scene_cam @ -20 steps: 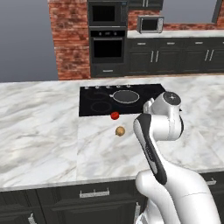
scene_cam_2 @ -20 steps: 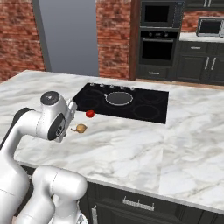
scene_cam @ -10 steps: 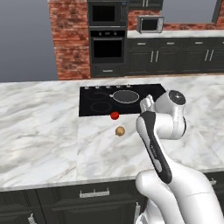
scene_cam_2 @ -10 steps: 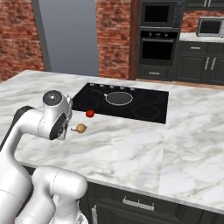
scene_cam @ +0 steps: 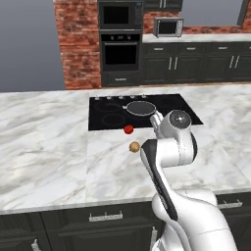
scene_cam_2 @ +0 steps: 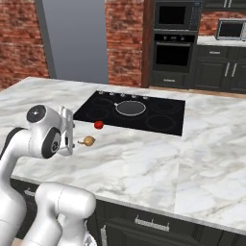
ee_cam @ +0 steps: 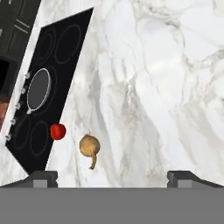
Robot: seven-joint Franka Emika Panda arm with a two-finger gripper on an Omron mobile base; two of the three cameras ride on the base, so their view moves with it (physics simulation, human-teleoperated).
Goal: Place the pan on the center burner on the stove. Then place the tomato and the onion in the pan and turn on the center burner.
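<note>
The gripper (ee_cam: 111, 177) has its two dark fingertips (ee_cam: 39, 178) spread wide apart, with nothing between them, over bare marble counter (ee_cam: 166, 96). Nearest to it lies the onion (ee_cam: 89, 146), a tan bulb with its pointed tip turned to the left, resting on the marble. Just beyond sits the tomato (ee_cam: 57, 131), on the near edge of the stove (ee_cam: 61, 74), close to the onion but apart from it. Farther back, the pan (scene_cam: 141, 108) sits on the center burner (scene_cam_2: 130, 108), its short handle pointing left. Five knobs (scene_cam_2: 122, 94) line the stove's far edge.
</note>
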